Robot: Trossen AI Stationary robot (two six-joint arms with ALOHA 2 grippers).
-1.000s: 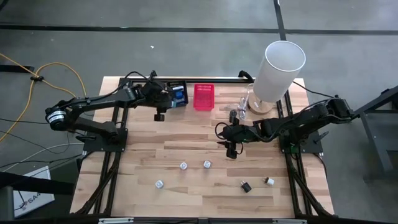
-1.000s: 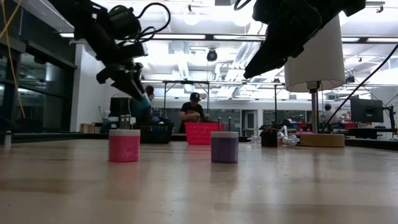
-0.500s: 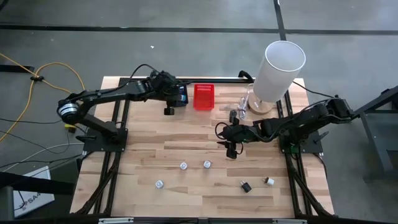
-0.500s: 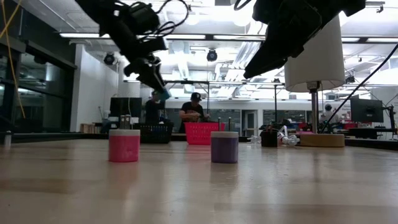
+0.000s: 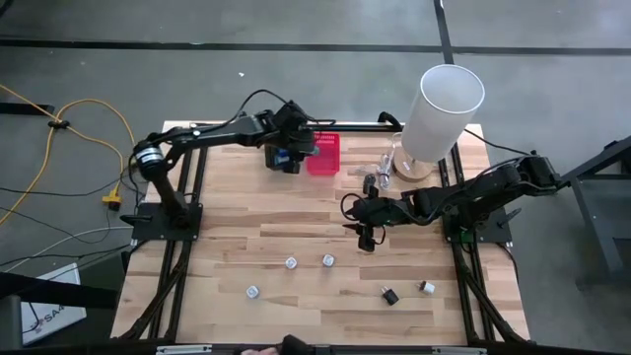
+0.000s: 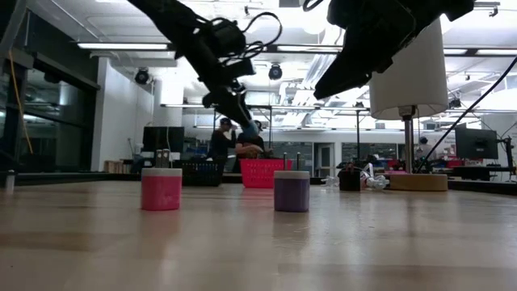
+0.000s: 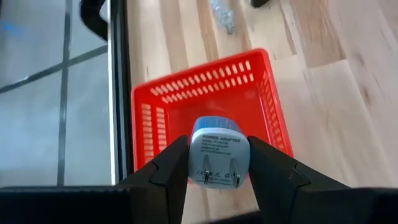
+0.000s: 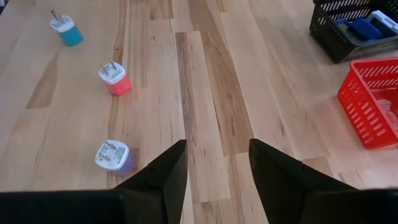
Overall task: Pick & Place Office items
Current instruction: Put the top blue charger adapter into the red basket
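- Two arms are on my screens, and only the left gripper (image 7: 217, 163) is busy: its fingers are closed narrow on a white charger plug (image 7: 218, 158) with a bluish body, prongs pointing toward the wrist camera.
- I see this plug hanging over the red basket (image 5: 323, 155), which stands near the far edge of the desk (image 5: 237, 237), just beside the black basket (image 8: 348, 32).
- My judgement is that this step is the placing: the plug is above the basket but not released yet.
- Right gripper (image 8: 213, 163) waits over the middle of the desk; its fingers stand wide apart and hold nothing.
- Already done, as far as I can see: some blue pieces lie in the black basket, and one pale thing seems to lie in the red basket, but I cannot tell what it is.
- Left to do: the blue plug (image 8: 66, 30), the pink plug (image 8: 115, 79) and the purple plug (image 8: 114, 157) stand toward the near edge, well apart.
- Also, a black piece (image 5: 390, 295) and a small white piece (image 5: 427, 288) lie toward the near right corner, and some clear and dark things rest near the white cylinder (image 5: 441, 108).
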